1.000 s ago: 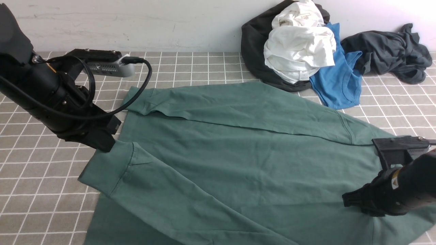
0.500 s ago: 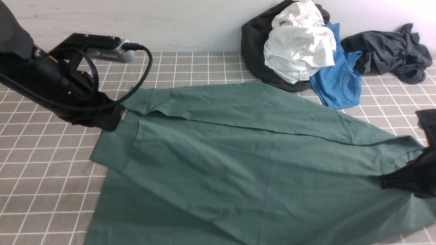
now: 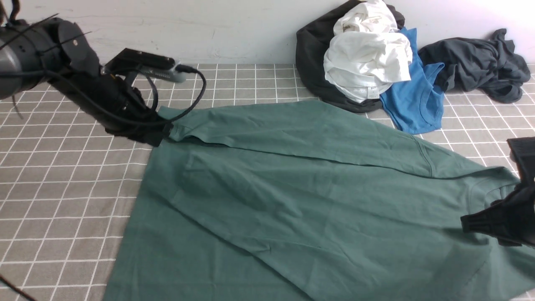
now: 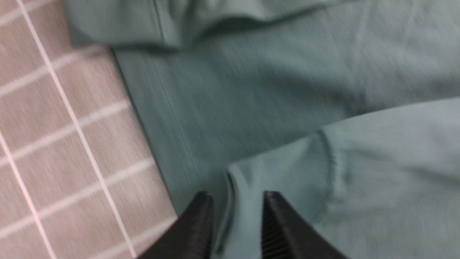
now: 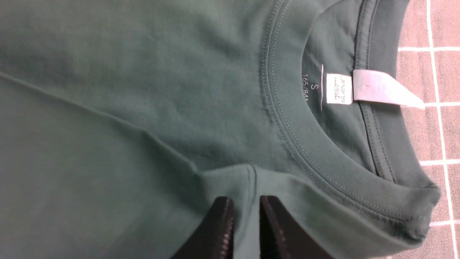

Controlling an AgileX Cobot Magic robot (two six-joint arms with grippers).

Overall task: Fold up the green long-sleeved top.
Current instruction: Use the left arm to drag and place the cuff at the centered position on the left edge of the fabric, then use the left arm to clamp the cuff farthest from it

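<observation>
Across the checked table (image 3: 62, 188), the green long-sleeved top (image 3: 292, 188) lies centre, both sleeves laid over its body; the body folds seemingly remain. The left gripper (image 3: 161, 136), at ten o'clock, is open above a cuff (image 4: 280, 169). The right gripper (image 3: 468, 221), at four, straddles shoulder fabric. I cannot tell whether the right one grips.

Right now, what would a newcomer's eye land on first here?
The green long-sleeved top spread across the checked tablecloth, mid-scene. Then the heap of white, black, blue and grey clothes by the back wall, right. The left gripper has its fingers above a cuff at far left; the right gripper is beside the collar.
</observation>
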